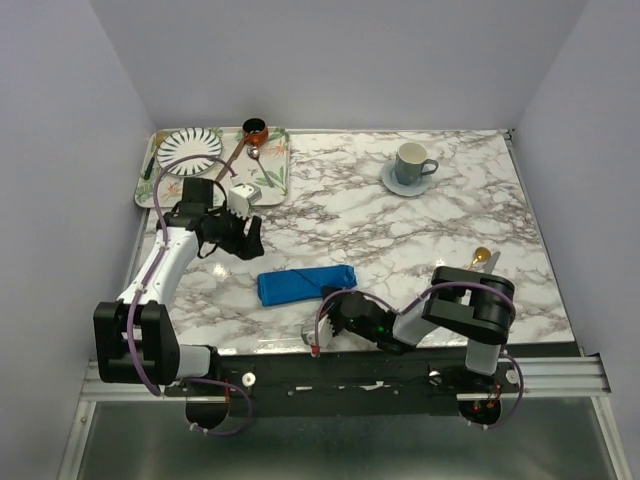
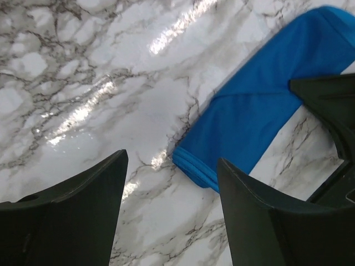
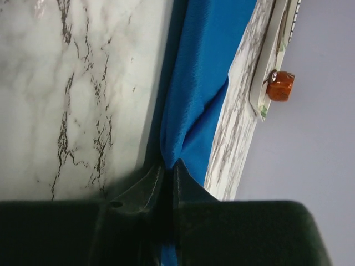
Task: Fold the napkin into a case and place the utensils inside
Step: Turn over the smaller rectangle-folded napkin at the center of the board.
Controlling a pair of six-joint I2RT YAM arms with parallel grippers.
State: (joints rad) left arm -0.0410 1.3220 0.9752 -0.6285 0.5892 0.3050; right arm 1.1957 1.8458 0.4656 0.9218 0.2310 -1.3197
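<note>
Bare marble (image 1: 340,205) ran wide across the middle, between the tray (image 1: 272,182) at the far left and the cup (image 1: 412,163) far right. Nearer, the left gripper (image 1: 250,232) hung just left of the napkin (image 1: 300,284), and the right gripper (image 1: 332,297) pinched its right end, crowding the front edge

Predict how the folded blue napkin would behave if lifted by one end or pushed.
Probably floppy: the napkin creases where the right fingers pinch it, so a lifted end would likely droop. Likely light, being thin layered cloth. Pushed on the glossy marble table, it may bunch or unfold rather than slide whole.
</note>
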